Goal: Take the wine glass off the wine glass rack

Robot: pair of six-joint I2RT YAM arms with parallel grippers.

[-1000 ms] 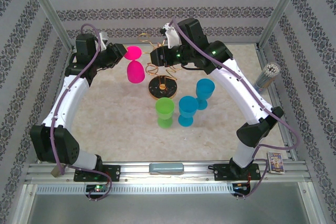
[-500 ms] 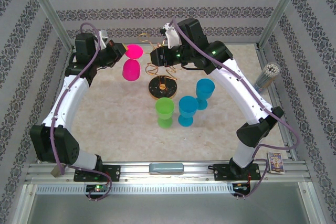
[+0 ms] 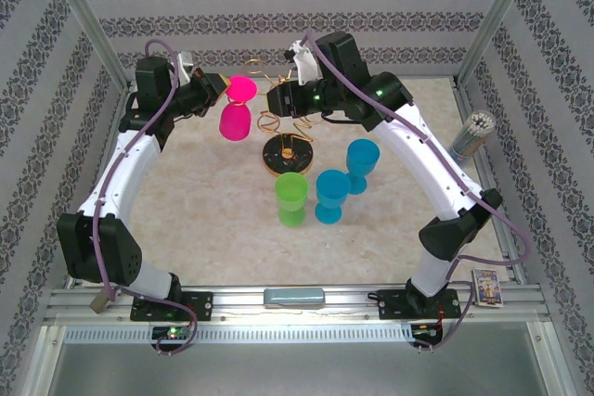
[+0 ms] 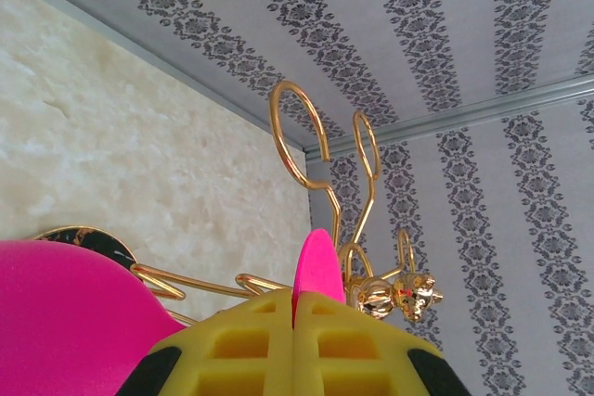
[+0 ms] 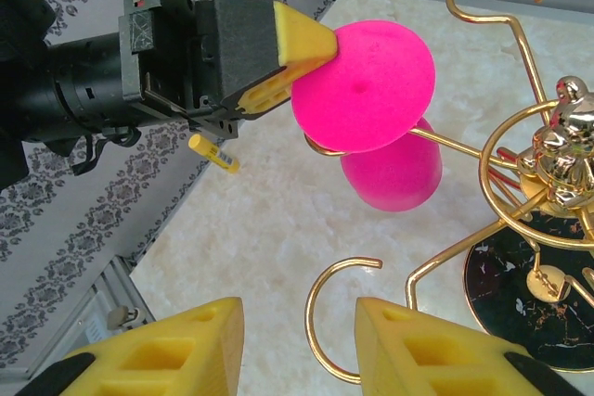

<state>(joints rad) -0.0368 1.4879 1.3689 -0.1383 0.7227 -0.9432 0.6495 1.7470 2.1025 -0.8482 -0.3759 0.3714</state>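
From above, the left hand (image 3: 221, 88) reaches in from the left to the pink glass (image 3: 236, 121). The glass hangs upside down, foot uppermost, from a wire arm on the left of the gold rack (image 3: 288, 157), with its bowl clear of the tabletop (image 3: 195, 220). The hand meets the glass at the edge of the foot, probably because that flat disc is the easiest part to pinch while the stem sits in the wire. The right hand (image 3: 273, 102) is at the rack's upper wires on the opposite side, perhaps placed to steady the light stand against a sideways pull. A green cup (image 3: 291, 199) and two blue cups (image 3: 331, 197) stand upright nearer the arms, apart from the rack, so the glass has free room to the left. In the left wrist view, the yellow pads (image 4: 251, 354) are pressed together with the thin pink rim of the foot clamped between them, and the bowl bulges at lower left. In the right wrist view, that same pinch shows side-on, and a gold arm runs under the foot, carrying the glass. The right hand's own fingers (image 5: 158, 350) stand apart with nothing between them, and an open loop of the rack lies just beyond. The glass is gripped but not yet off the rack. Freeing it likely means sliding the foot outward along its arm, away from the post.
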